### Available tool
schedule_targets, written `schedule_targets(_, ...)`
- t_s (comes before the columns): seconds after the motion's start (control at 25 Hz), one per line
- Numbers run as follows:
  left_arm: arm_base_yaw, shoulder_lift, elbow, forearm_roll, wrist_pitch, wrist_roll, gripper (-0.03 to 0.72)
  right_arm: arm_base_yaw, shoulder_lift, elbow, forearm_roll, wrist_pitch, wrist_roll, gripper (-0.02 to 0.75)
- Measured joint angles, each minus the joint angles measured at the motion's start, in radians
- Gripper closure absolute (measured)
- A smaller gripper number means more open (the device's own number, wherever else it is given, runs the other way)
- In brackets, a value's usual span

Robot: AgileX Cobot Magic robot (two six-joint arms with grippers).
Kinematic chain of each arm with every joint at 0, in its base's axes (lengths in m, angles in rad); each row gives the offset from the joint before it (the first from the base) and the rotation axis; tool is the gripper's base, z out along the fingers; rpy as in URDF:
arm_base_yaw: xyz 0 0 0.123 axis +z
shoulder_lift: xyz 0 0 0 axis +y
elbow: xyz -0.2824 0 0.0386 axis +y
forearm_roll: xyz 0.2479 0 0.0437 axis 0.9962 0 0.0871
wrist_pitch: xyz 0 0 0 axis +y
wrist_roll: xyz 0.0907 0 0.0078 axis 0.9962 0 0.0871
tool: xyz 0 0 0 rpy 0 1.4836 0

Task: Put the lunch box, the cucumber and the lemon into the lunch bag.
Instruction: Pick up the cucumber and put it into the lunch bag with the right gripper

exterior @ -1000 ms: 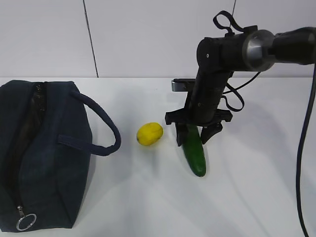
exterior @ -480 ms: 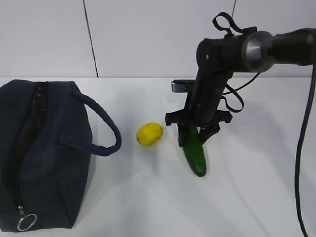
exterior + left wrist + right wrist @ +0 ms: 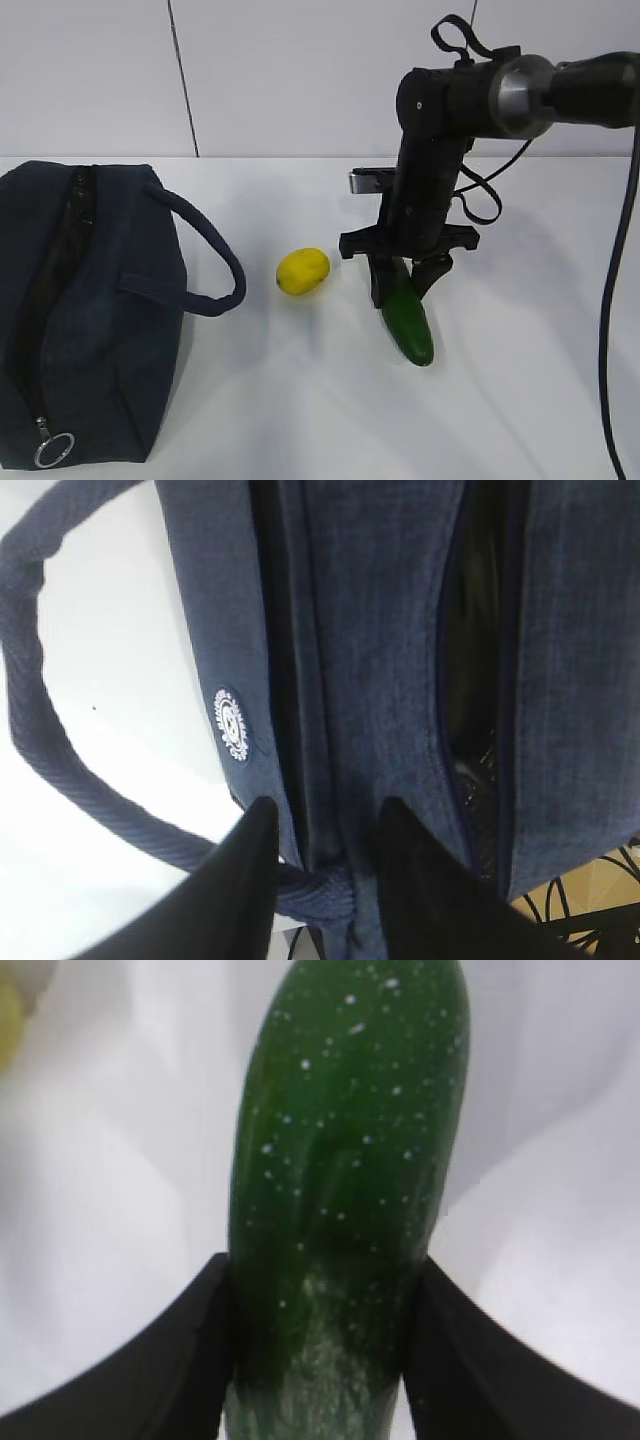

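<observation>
- Exterior view: right gripper (image 3: 404, 284) points down over the far end of the cucumber (image 3: 410, 322), one finger on each side of it. Cucumber lies on the white table (image 3: 300, 400), right of centre, its near end angled toward the camera.
- Lemon (image 3: 303, 271) sits on the table just left of the gripper, apart from the cucumber, between it and the lunch bag (image 3: 85, 310).
- Lunch bag is at the left edge, top zipper parted into a dark slit, silver ring pull (image 3: 52, 449) at the near end, one looped handle (image 3: 205, 262) sticking out toward the lemon. Lunch box not visible in any view. Left arm not in this view.
- Left wrist view: left gripper (image 3: 322, 825) hovers above the bag's navy fabric, both dark fingers clear of the fold of cloth next to where the handle joins. Part open, holding nothing. Open zipper slit runs to the right of it, round white logo patch (image 3: 231, 724) to the left.
- Right wrist view: both fingers flush against the cucumber's sides, no gap either side. Grasping the cucumber. White-speckled green skin fills the middle, table around it, a blurred yellow bit of the lemon at the top left corner.
</observation>
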Motion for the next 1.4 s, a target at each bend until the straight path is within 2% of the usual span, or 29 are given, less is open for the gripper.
schedule_targets(0.44,0.0,0.0,0.0,0.0,0.0,0.0,0.449,0.0,-0.088,-0.048,0.0,0.037,-0.011,0.398)
schedule_targets(0.56,0.0,0.0,0.0,0.0,0.0,0.0,0.449,0.0,-0.154,-0.05,0.052,0.037,-0.041,0.398)
schedule_targets(0.68,0.0,0.0,0.0,0.0,0.002,0.0,0.449,0.0,-0.207,-0.05,0.169,0.041,-0.097,0.398)
schedule_targets(0.92,0.0,0.0,0.0,0.0,0.002,0.0,0.449,0.004,-0.275,-0.05,0.583,0.043,-0.259,0.398)
schedule_targets(1.08,0.0,0.0,0.0,0.0,0.004,0.0,0.449,0.04,-0.275,-0.05,0.803,0.043,-0.368,0.398)
schedule_targets(1.2,0.0,0.0,0.0,0.0,0.004,0.0,0.449,0.077,-0.275,-0.05,0.877,0.026,-0.412,0.398)
schedule_targets(1.4,0.0,0.0,0.0,0.0,0.004,0.0,0.449,0.143,-0.274,-0.05,0.924,-0.052,-0.442,0.398)
